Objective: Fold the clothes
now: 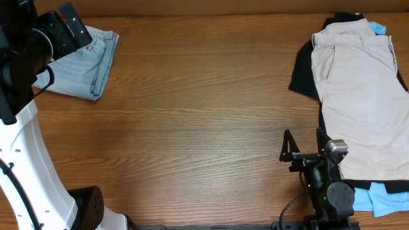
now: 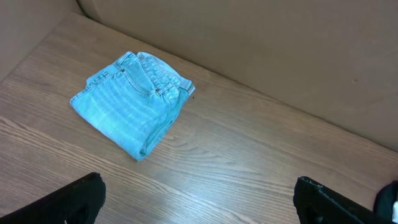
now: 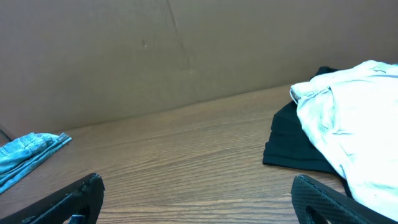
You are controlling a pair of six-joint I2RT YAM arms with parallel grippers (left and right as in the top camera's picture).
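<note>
The light-blue denim shorts [image 1: 86, 64] lie folded into a compact bundle at the table's far left corner. They also show in the left wrist view [image 2: 132, 102] and at the left edge of the right wrist view [image 3: 25, 155]. My left gripper [image 2: 199, 202] is open and empty, raised above the table short of the shorts; in the overhead view [image 1: 73, 29] it sits over their far edge. My right gripper [image 1: 305, 148] is open and empty near the front right, shown too in the right wrist view [image 3: 196, 202].
A pile of clothes lies at the right: beige shorts [image 1: 364, 89] on top of a black garment [image 1: 303, 73], with a light-blue piece [image 1: 383, 198] at the front right. A cardboard wall [image 3: 186, 50] backs the table.
</note>
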